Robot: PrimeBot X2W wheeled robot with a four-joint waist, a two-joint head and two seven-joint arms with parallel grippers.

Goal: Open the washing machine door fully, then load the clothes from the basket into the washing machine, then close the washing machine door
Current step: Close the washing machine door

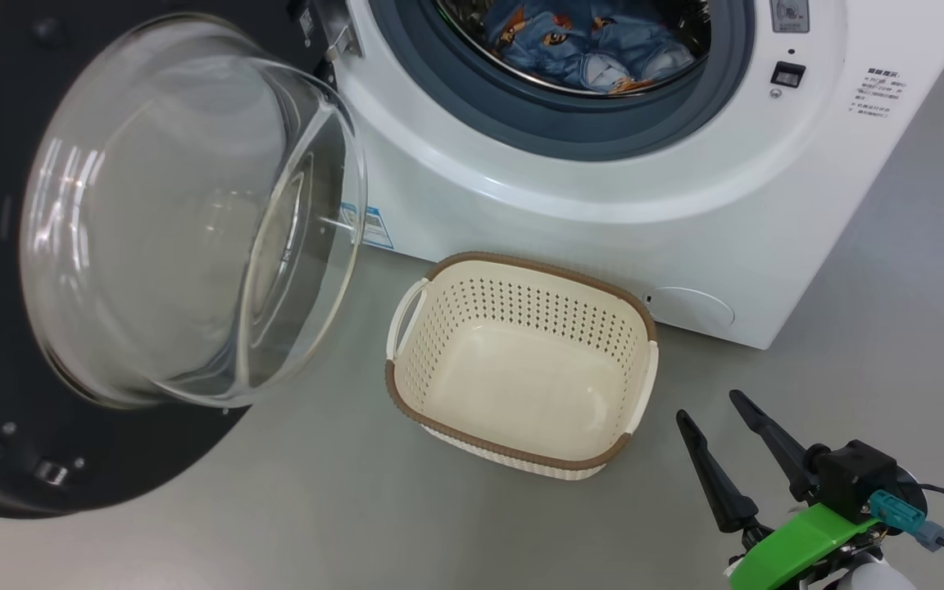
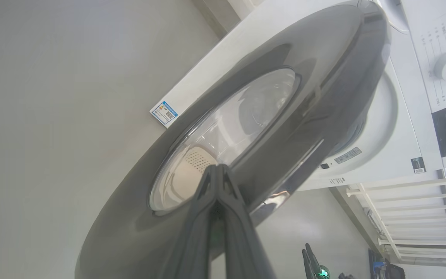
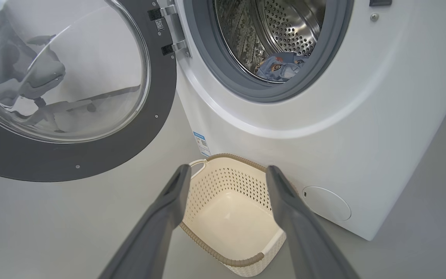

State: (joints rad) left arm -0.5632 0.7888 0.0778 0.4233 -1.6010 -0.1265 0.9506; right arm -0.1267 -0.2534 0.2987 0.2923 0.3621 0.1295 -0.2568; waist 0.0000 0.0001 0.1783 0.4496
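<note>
The washing machine door [image 1: 185, 213] looms nearest, its clear glass bowl bulging toward the head camera and its wide black rim running off the left edge. It stands wide open, hung on hinges at the left of the drum opening. On its outer side the left gripper [image 2: 218, 168] points at the door with its jaws pressed together on nothing, the tips at the lower edge of the glass; whether they touch the glossy surface cannot be told. Inside the steel drum [image 3: 285, 23], ringed by the grey gasket [image 1: 521, 111], the clothes [image 1: 595, 49] lie heaped, light blue with orange-brown figures, low near the front lip. The washing machine [image 1: 521, 197] is white and boxy, with a blue label sticker [image 1: 374, 225] low near its left edge and a round cap [image 1: 689, 310] low on the right of its front. Just before that front, below the opening, the basket [image 1: 513, 315] stands upright on the grey floor [image 1: 316, 508], its bare cream bottom showing, one corner just beside the cap. To the basket's right, nearer the robot, the right gripper [image 1: 708, 406] hovers over the floor with its jaws well apart, holding nothing.
</note>
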